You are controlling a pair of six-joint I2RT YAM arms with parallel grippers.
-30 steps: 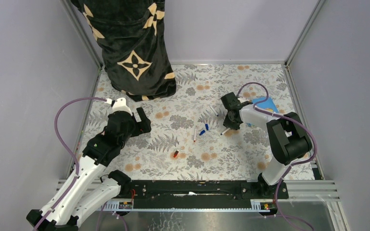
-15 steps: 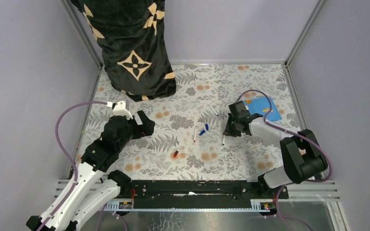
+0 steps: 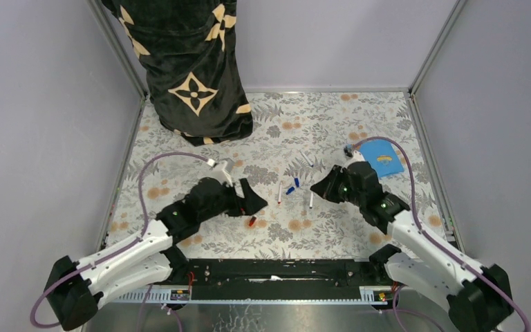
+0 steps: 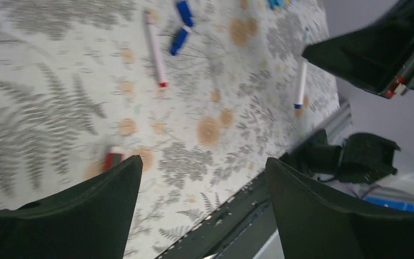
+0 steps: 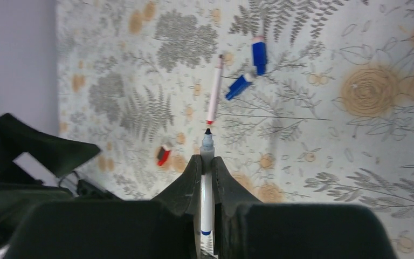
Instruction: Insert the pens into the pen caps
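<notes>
My right gripper (image 3: 317, 189) is shut on a white pen with a blue band (image 5: 206, 186). The pen's tip (image 5: 208, 138) sticks out past the fingers, above the mat. This pen also shows in the left wrist view (image 4: 301, 83). A red-tipped pen (image 3: 279, 192) (image 5: 214, 89) (image 4: 155, 48) lies mid-mat. Two blue caps (image 3: 296, 182) (image 3: 290, 189) (image 5: 259, 51) (image 5: 239, 86) lie just right of it. A third pen (image 3: 306, 159) lies farther back. My left gripper (image 3: 254, 202) (image 4: 204, 161) is open and empty, high above the mat near a red cap (image 3: 252, 221) (image 4: 113, 159) (image 5: 163, 155).
A floral mat (image 3: 359, 117) covers the table. A black robe with gold flower patterns (image 3: 187, 62) stands at the back left. A blue folded cloth (image 3: 380, 158) lies at the right, behind my right arm. Metal rails (image 3: 283, 273) run along the near edge.
My right gripper has risen, carrying the blue-banded pen off the mat. My left arm has swung right and down, ending near the red cap.
</notes>
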